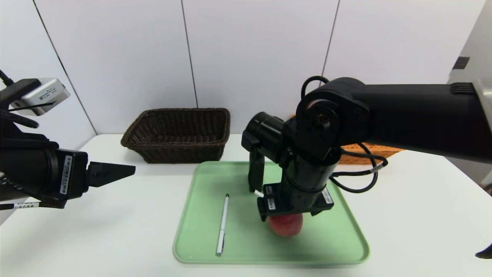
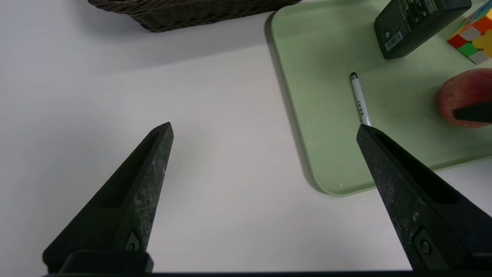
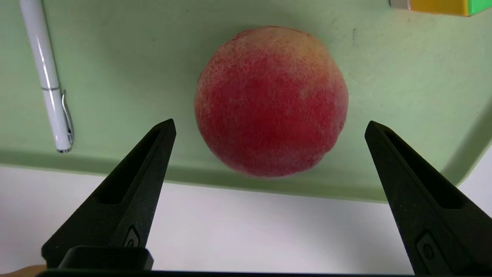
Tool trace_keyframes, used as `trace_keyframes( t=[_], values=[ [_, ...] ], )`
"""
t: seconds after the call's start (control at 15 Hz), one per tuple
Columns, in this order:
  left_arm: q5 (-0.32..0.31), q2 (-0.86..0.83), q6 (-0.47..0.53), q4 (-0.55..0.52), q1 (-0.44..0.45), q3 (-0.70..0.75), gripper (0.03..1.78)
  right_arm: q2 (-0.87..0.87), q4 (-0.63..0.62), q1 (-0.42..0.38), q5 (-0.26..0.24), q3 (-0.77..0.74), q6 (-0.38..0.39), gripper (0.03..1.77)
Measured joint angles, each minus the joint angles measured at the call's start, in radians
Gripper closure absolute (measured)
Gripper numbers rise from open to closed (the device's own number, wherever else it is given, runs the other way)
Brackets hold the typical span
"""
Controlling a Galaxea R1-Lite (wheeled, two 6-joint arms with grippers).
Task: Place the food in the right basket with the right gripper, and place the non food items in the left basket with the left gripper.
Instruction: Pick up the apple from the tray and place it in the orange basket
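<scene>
Right gripper over one peach, left gripper aside

Green tray on white table; pale panelled wall behind.

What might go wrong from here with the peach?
The right gripper is open around the peach, which is round and could roll as the fingers close. The puzzle cube and black box sit near the peach, so the right arm might knock them when lifting.

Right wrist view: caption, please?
Right claw open around a reddish peach on the green tray.
</scene>
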Motion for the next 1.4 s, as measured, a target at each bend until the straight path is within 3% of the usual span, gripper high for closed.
trace_keyframes(
  t=[0.93,1.13,1.4],
  values=[
    [-0.001,0.004,-0.001,-0.002,-0.007,0.014,0.12,0.070,-0.036,-0.011,-0.006,-0.002,0.004,0.10],
    [-0.001,0.007,-0.002,-0.001,-0.011,0.014,0.12,0.074,-0.063,-0.011,-0.003,-0.003,0.004,0.58],
    [-0.001,0.011,-0.002,-0.001,-0.012,0.013,0.12,0.069,-0.056,-0.012,0.000,-0.004,0.001,0.71]
  ],
)
